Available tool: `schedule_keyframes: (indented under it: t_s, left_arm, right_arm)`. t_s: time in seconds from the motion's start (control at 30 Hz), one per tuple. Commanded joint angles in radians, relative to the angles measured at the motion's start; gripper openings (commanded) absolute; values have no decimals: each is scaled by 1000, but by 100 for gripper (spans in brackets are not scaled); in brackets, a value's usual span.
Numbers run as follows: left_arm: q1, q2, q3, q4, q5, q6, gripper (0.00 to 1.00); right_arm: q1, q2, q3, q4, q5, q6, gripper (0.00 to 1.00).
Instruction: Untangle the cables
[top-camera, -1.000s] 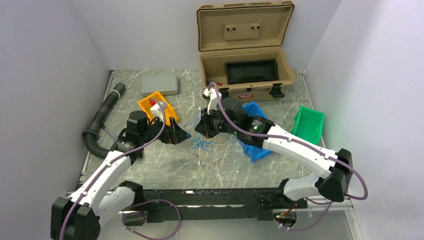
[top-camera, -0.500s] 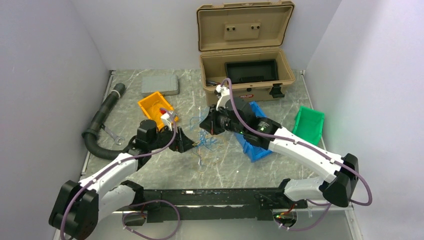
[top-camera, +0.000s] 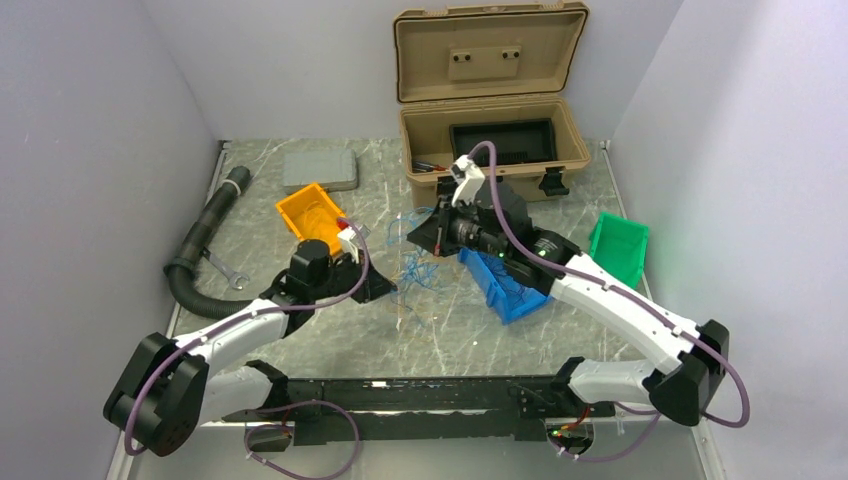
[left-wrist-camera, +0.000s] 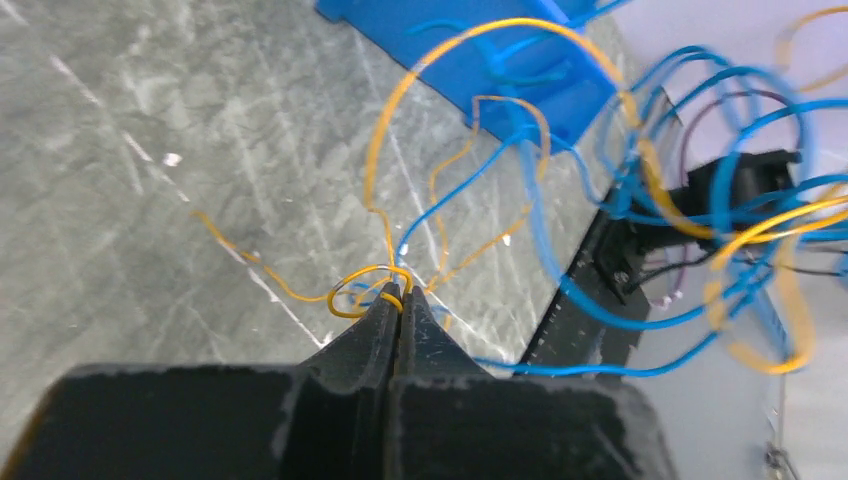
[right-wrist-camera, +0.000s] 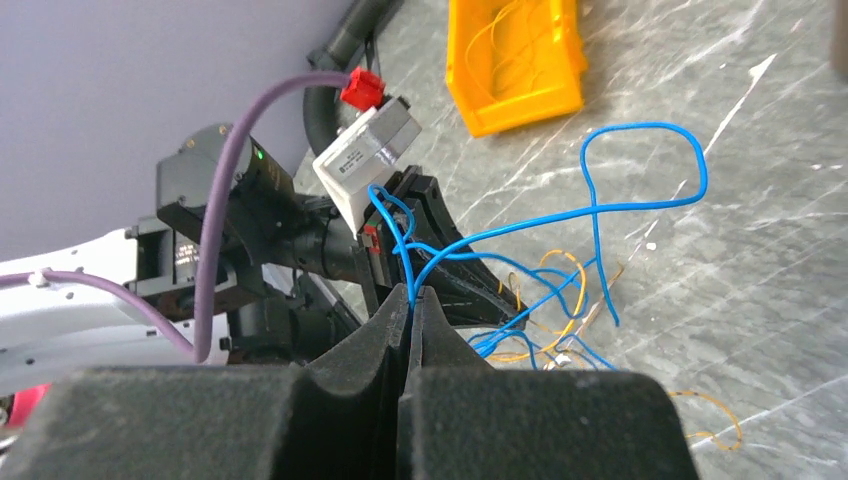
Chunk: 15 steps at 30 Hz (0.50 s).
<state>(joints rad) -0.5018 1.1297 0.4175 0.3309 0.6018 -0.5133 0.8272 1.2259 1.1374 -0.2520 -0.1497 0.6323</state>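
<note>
Cables (top-camera: 413, 272): blue and orange-yellow tangle at the centre of the top view, strung between both grippers, just left of the blue bin (top-camera: 510, 292).
Left gripper (left-wrist-camera: 398, 300): fingers pressed together, pinching an orange-yellow loop low over the table (left-wrist-camera: 150, 150).
Right gripper (right-wrist-camera: 411, 293): fingers pressed together, pinching blue strands.

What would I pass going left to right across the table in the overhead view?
black hose → orange bin → cables → blue bin → green bin
</note>
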Motion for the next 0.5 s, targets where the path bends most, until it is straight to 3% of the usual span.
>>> schedule_keyframes:
  t_s: [0.0, 0.2, 0.37, 0.4, 0.47]
  left_arm:
    - [-5, -19, 20, -48, -170, -3, 0]
    - [1, -19, 38, -217, -370, -39, 0]
    - [2, -83, 14, -127, -254, -3, 0]
    - [1, -104, 7, -83, -223, 9, 6]
    - [-10, -152, -1, -40, -182, 47, 31]
  right_arm:
    - [-66, -97, 4, 39, -17, 22, 0]
    - [-158, -183, 21, -44, 12, -11, 0]
    - [-171, -190, 20, -78, 9, -24, 0]
    - [-171, -189, 17, -76, 4, -20, 0]
    - [-172, -186, 7, -61, -5, -10, 0]
